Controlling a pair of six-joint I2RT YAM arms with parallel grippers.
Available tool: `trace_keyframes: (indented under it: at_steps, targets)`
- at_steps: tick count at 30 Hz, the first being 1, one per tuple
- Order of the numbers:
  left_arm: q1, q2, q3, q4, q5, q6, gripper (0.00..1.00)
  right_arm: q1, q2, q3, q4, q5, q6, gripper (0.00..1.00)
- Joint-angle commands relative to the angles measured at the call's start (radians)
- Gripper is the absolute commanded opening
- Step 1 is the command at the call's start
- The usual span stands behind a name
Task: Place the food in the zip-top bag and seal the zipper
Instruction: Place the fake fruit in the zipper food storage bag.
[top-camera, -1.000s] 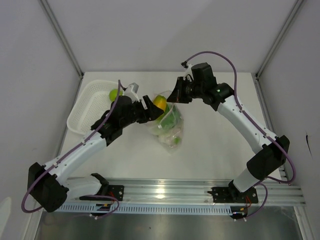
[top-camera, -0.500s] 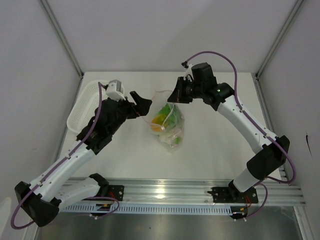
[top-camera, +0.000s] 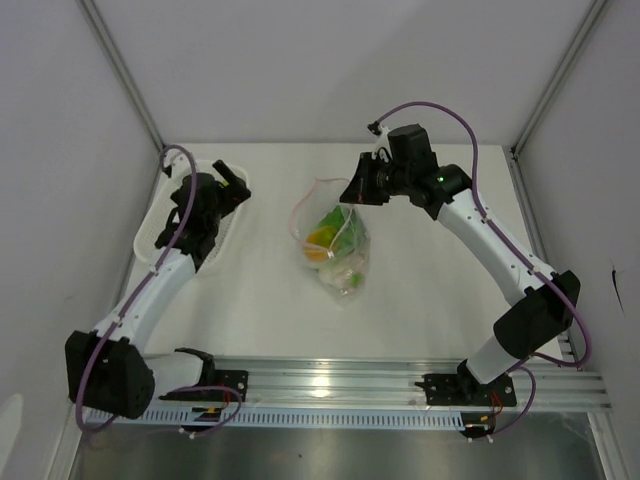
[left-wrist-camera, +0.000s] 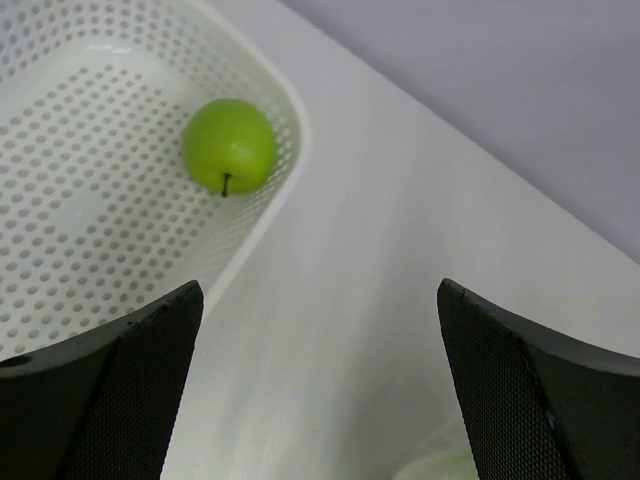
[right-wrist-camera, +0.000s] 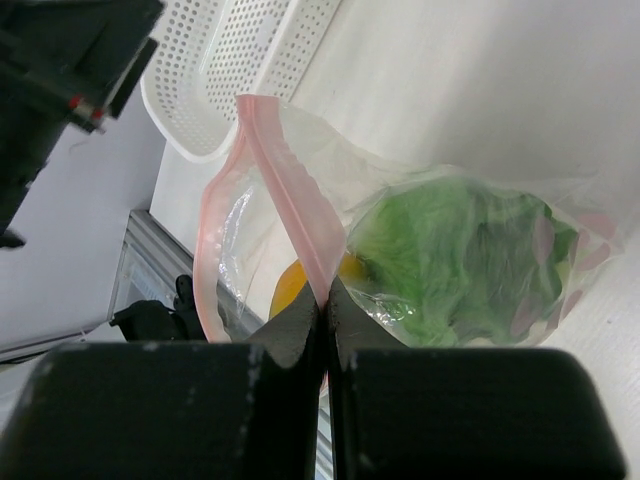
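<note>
The clear zip-top bag (top-camera: 335, 250) lies mid-table with its mouth held open; its pink zipper strip (right-wrist-camera: 290, 200) loops upward. Inside it are the orange fruit (top-camera: 318, 238), the green cabbage (right-wrist-camera: 450, 250) and a whitish piece (top-camera: 345, 280). My right gripper (right-wrist-camera: 325, 295) is shut on the zipper strip at the bag's right rim, also in the top view (top-camera: 357, 192). My left gripper (top-camera: 232, 190) is open and empty over the white basket's right end. The green apple (left-wrist-camera: 229, 146) lies in the basket, ahead of the left gripper's fingers (left-wrist-camera: 120, 390).
The white mesh basket (top-camera: 165, 225) stands at the table's left side, by the left wall. The rail with both arm bases (top-camera: 330, 385) runs along the near edge. Grey walls close in the table on left, back and right.
My left arm has swung left from the bag's mouth to the basket. The orange fruit, held at the bag's mouth a second ago, now lies inside the bag. The right gripper has kept its hold.
</note>
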Motion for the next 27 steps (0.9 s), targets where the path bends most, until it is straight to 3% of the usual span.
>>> trace_keyframes:
  at_steps: [1, 7, 10, 15, 27]
  targets:
    - [0.077, 0.121, 0.053, -0.004, -0.003, -0.073, 1.0, -0.007, -0.009, 0.004, 0.023, -0.021, -0.024, 0.02]
    - [0.199, 0.463, 0.344, -0.24, 0.09, -0.147, 1.0, -0.011, 0.008, 0.008, 0.024, -0.03, -0.036, 0.02]
    - [0.24, 0.551, 0.382, -0.218, 0.181, -0.153, 0.99, -0.014, 0.013, 0.005, 0.02, -0.029, -0.041, 0.02]
    - [0.308, 0.579, 0.34, -0.109, 0.273, -0.187, 1.0, -0.02, 0.02, 0.002, 0.015, -0.029, -0.05, 0.02]
    - [0.335, 0.783, 0.56, -0.182, 0.465, -0.094, 0.99, -0.022, 0.048, 0.0, 0.035, -0.043, -0.044, 0.02]
